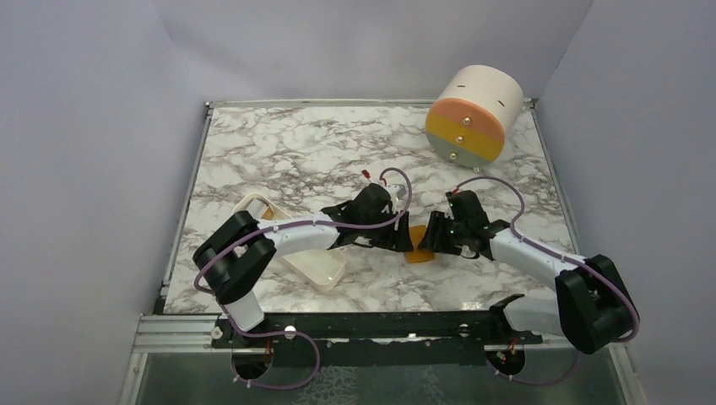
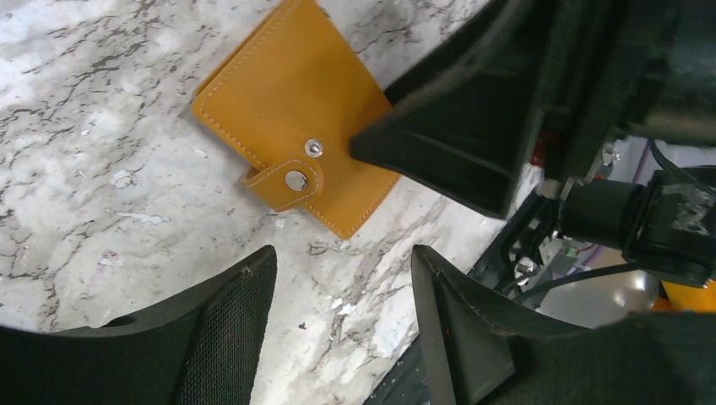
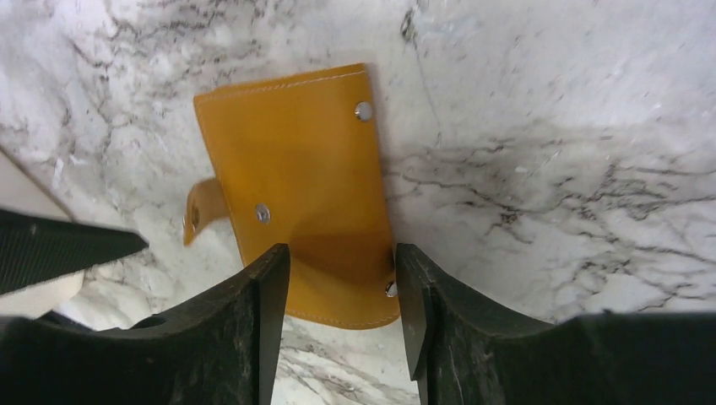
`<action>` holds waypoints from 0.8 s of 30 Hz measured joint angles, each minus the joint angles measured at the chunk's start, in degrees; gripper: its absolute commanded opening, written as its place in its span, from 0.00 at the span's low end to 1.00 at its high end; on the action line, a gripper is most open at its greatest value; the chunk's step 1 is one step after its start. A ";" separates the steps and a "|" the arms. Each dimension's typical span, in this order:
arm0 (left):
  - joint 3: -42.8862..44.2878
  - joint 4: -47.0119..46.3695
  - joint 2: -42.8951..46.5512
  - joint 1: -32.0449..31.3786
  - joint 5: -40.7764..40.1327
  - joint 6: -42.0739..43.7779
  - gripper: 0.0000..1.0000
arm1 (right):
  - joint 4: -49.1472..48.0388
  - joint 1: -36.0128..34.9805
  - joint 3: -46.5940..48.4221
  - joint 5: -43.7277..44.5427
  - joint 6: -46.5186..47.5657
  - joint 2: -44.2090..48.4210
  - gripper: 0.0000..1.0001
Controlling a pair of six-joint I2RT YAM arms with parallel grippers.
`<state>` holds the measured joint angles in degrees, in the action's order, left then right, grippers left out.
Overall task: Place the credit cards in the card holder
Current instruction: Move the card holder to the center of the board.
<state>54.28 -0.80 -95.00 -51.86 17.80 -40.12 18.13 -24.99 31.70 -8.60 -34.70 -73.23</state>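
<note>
The marble desk (image 1: 295, 152) carries a big cream-orange drum (image 1: 473, 114) at the far right and a white tray (image 1: 317, 268) at the near left, partly under the left arm. Both arms meet at the middle, over the card holder (image 3: 295, 152).

The holder lies flat and folded on the desk between the two claws. Its strap (image 3: 201, 211) hangs loose beside the snap stud (image 3: 263, 213).

The left claw (image 2: 338, 261) is spread and empty, with the holder just ahead of it. The right claw (image 3: 339, 253) stands with its jaws apart over the holder's near edge. It is clamped on nothing, though one tip may be touching the leather.

I judge the step to be opening the holder. Next, one claw should pin it while the other lifts the cover.

The credit cards show only in part. They lie in the tray, behind the arm.
</note>
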 measured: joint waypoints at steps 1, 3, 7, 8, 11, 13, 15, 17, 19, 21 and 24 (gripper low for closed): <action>0.02 0.02 -0.52 -0.04 -0.39 0.20 0.62 | -0.44 0.00 -0.94 -0.85 -0.55 0.87 0.48; 0.24 0.31 -1.38 -0.02 -1.49 0.83 0.63 | -1.40 0.00 -2.64 -2.14 -1.57 2.43 0.46; 1.01 1.16 -2.58 -0.04 -4.11 2.45 0.63 | -1.86 0.00 -3.80 -2.91 -2.67 3.54 0.43; 1.40 1.40 -3.10 -0.02 -4.74 2.84 0.63 | -1.88 0.00 -3.91 -2.91 -2.82 3.63 0.43; 2.32 1.73 -4.61 -0.02 -6.36 3.89 0.62 | -1.95 0.00 -4.13 -2.91 -3.19 3.72 0.42; 2.78 1.75 -5.57 -0.02 -6.99 4.35 0.62 | -2.19 0.00 -4.26 -2.99 -3.23 3.72 0.41; 3.45 1.79 -6.62 -0.02 -7.41 4.79 0.61 | -2.54 0.00 -4.39 -3.10 -3.26 3.67 0.41; 4.24 1.79 -7.80 -0.04 -7.93 5.18 0.60 | -3.02 0.00 -4.55 -3.30 -3.28 3.61 0.41; 4.90 1.79 -8.72 -0.02 -8.41 5.66 0.56 | -3.41 0.00 -4.70 -3.48 -3.43 3.61 0.41; 5.60 1.99 -9.60 -0.04 -8.90 6.47 0.39 | -3.72 0.00 -4.83 -3.52 -3.50 3.61 0.41; 7.26 2.97 -10.62 -0.02 -9.64 7.67 0.13 | -3.80 0.00 -4.85 -3.52 -3.48 3.58 0.41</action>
<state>61.54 2.17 -105.62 -51.88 8.16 -32.45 14.33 -24.99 26.85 -12.12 -38.17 -69.65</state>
